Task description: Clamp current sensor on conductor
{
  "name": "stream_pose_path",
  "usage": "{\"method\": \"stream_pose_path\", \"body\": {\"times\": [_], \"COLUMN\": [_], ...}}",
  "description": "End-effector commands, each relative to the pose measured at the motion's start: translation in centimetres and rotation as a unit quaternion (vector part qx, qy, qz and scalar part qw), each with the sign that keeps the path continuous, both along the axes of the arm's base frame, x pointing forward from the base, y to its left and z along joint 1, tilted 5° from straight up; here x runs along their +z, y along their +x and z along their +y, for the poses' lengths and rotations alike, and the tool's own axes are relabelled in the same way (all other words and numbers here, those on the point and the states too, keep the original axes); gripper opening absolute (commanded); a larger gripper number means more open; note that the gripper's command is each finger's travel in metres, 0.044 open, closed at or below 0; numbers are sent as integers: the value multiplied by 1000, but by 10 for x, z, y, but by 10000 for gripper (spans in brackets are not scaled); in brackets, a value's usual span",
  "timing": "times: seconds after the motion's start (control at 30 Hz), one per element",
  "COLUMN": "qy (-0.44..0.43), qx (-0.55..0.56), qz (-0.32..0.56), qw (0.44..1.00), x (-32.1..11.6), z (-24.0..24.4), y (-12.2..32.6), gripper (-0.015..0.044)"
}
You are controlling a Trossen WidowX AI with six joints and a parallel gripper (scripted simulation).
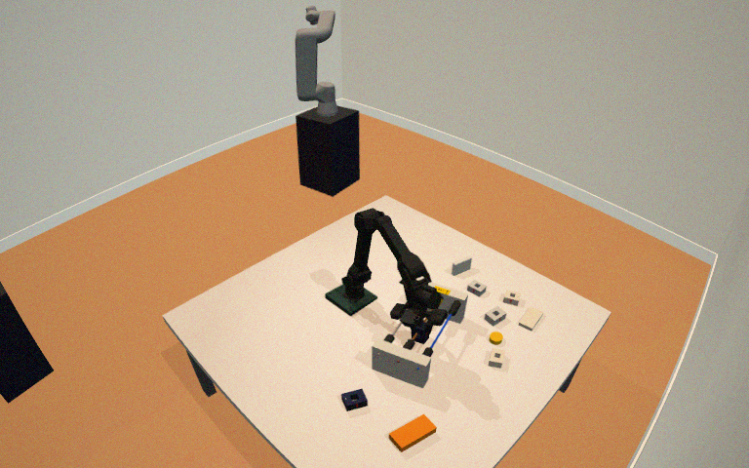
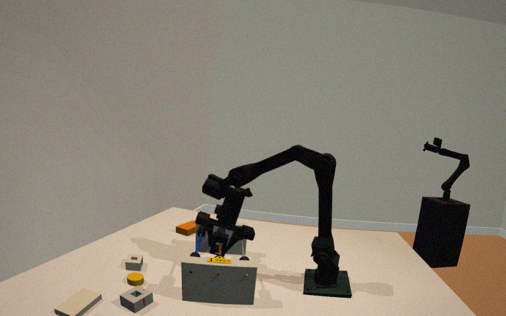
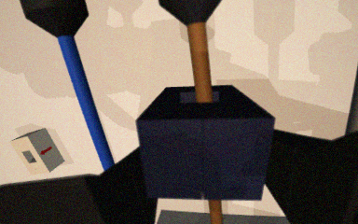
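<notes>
My gripper (image 1: 420,331) (image 2: 219,241) (image 3: 198,134) is shut on the dark blue sensor (image 3: 186,154) (image 2: 215,239), with one finger on each side. In the wrist view the sensor's halves meet along a thin seam, and the orange-brown conductor (image 3: 200,61) (image 2: 221,248) runs through its window. The yellow LOAD marker (image 1: 442,290) (image 2: 219,260) lies on top of one grey end block (image 2: 219,286), in line with this middle conductor. The arrow on the sensor is not visible. I cannot tell whether the latch is engaged.
A blue conductor (image 3: 84,98) (image 1: 442,332) and a pale one (image 2: 242,247) flank the middle one. The other end block (image 1: 400,366) stands opposite. Another dark blue sensor (image 1: 361,404), an orange block (image 1: 413,432), grey sensors and a yellow disc (image 1: 495,337) (image 2: 135,278) lie around.
</notes>
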State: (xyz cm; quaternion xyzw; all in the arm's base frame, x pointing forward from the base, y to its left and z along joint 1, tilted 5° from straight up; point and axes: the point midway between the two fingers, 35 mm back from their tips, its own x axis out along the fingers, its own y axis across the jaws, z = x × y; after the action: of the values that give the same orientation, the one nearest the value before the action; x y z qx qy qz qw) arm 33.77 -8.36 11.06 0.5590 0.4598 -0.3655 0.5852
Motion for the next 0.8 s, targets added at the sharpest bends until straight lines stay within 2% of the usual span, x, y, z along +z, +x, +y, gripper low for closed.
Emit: {"method": "stream_pose_path", "body": {"times": [0.0,0.3,0.77], "qy": [0,-7,-7], "qx": [0,3,3], "qz": [0,54,55], "qw": [1000,998,998], "x": [0,0,-4], "z": [0,0,0], "y": [0,-2,-2], "gripper": [0,0,0]}}
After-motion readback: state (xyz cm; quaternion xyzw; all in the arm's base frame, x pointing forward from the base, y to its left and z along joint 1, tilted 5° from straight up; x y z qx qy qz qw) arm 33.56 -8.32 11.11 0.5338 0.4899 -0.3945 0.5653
